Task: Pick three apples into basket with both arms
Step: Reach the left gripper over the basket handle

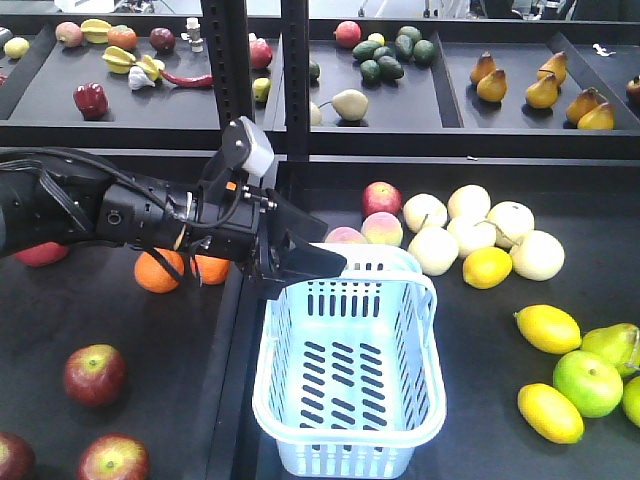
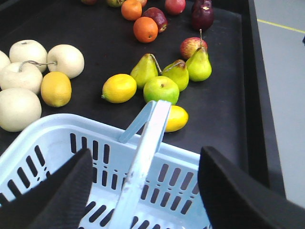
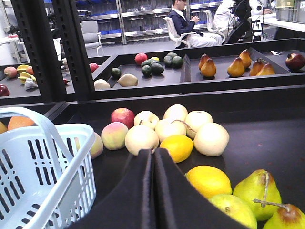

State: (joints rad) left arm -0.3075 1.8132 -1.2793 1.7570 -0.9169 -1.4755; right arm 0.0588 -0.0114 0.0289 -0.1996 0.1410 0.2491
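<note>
Black tabletop (image 1: pixel 180 400) is seen spread with fruit below dark shelving in the front view. The pale blue slotted plastic basket (image 1: pixel 345 420) is set at near centre, with nothing in it yet. The black pointed left gripper (image 1: pixel 305 268) is held over the basket's far left rim, jaws apart, nothing carried. Three round dark red apples with yellowish streaks (image 1: pixel 95 373) are spotted at the near left, well apart from the basket. They lie to the left of that gripper and nearer than it, so the left arm is judged the closer one, and a leftward reach is called for.

Over to the left wrist view: the parted black fingers (image 2: pixel 57 191) are framed either side of the basket's thin hoop handle (image 2: pixel 143 162), and nothing is gripped.

Right wrist view now: the right gripper (image 3: pixel 153 153) is shown pressed together on nothing, low over the table. The basket is seen to its left, and an oval yellow lemon (image 3: pixel 208 180) is seen just to its right.
</note>
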